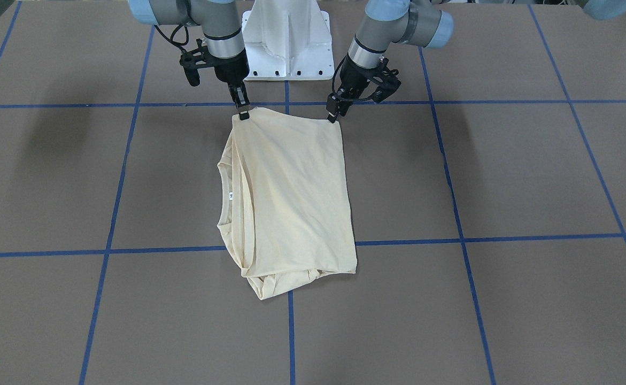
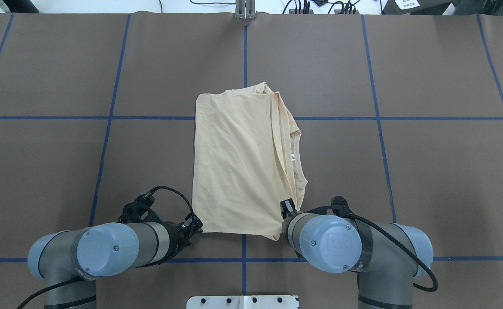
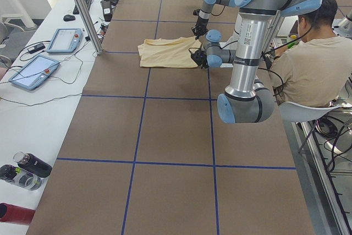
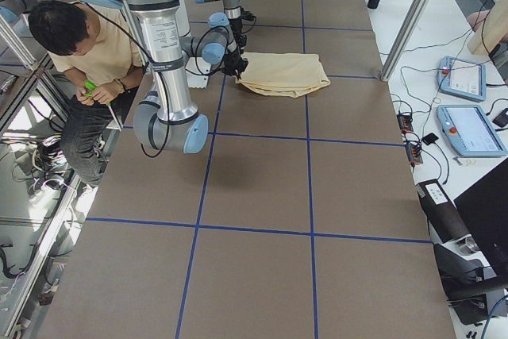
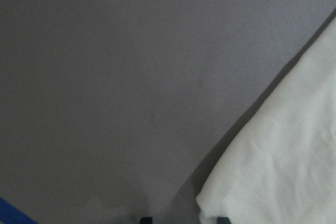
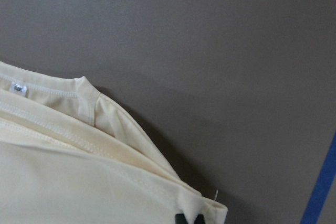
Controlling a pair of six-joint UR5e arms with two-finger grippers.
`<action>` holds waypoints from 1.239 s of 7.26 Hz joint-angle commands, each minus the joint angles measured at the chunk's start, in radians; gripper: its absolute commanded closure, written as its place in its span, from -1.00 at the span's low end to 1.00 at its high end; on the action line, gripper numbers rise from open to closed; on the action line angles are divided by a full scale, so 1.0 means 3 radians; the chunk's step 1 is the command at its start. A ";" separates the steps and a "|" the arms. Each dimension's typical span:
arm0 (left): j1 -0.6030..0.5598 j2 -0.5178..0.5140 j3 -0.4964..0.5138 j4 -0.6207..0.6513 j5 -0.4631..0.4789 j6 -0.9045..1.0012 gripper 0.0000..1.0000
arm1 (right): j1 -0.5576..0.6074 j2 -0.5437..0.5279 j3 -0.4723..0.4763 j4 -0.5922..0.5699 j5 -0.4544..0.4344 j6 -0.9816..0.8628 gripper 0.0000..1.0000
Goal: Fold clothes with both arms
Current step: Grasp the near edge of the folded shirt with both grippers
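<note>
The cream-yellow shirt [image 1: 291, 198] lies folded flat at the table's middle, plain side up, its collar and white neck label [image 1: 231, 195] towards the robot's right. It also shows in the overhead view [image 2: 238, 167]. My right gripper [image 1: 243, 113] is shut on the shirt's near corner on the collar side; the right wrist view shows its tips pinched on that corner [image 6: 210, 211]. My left gripper [image 1: 334, 116] is at the other near corner. In the left wrist view its fingertips [image 5: 223, 219] stand apart, with the shirt corner [image 5: 210, 203] between them.
The white pedestal base [image 1: 286, 43] stands just behind the grippers. A seated person [image 3: 308, 59] is beside the robot. Tablets [image 3: 66, 39], bottles [image 3: 22, 171] and a metal post [image 3: 82, 9] line the far table edge. Blue tape lines [image 1: 291, 331] cross the brown table.
</note>
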 commanded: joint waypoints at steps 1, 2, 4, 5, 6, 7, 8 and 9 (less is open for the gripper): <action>-0.0001 -0.0004 0.0008 -0.0041 0.0039 -0.0015 -0.03 | 0.0000 0.0000 0.0000 -0.0001 0.0000 0.0000 1.00; -0.0001 -0.0004 0.0038 -0.0046 0.0039 -0.0020 -0.03 | 0.0000 0.0000 -0.0005 -0.0001 0.0000 0.0000 1.00; 0.0004 -0.0035 0.0074 -0.0051 0.0039 -0.0021 -0.02 | 0.0000 0.0000 -0.0005 -0.0001 0.0000 0.0000 1.00; 0.0004 -0.0050 0.0079 -0.0051 0.0039 -0.0026 0.08 | 0.0000 0.0000 0.0000 -0.0001 0.0000 0.0000 1.00; -0.0001 -0.0060 0.0105 -0.0051 0.0039 -0.0031 0.35 | 0.0000 0.0000 0.0000 -0.0001 0.0000 0.0000 1.00; -0.0001 -0.0061 0.0105 -0.0051 0.0039 -0.0031 0.99 | 0.0000 0.0005 0.0000 -0.0001 0.0000 0.0000 1.00; -0.0001 -0.0061 0.0100 -0.0051 0.0039 -0.0031 1.00 | -0.0005 0.0005 0.0000 -0.0001 0.0000 0.0000 1.00; -0.0021 -0.0061 0.0044 -0.0051 0.0024 0.0010 1.00 | -0.0005 0.0000 -0.0005 -0.0001 0.0000 0.0000 1.00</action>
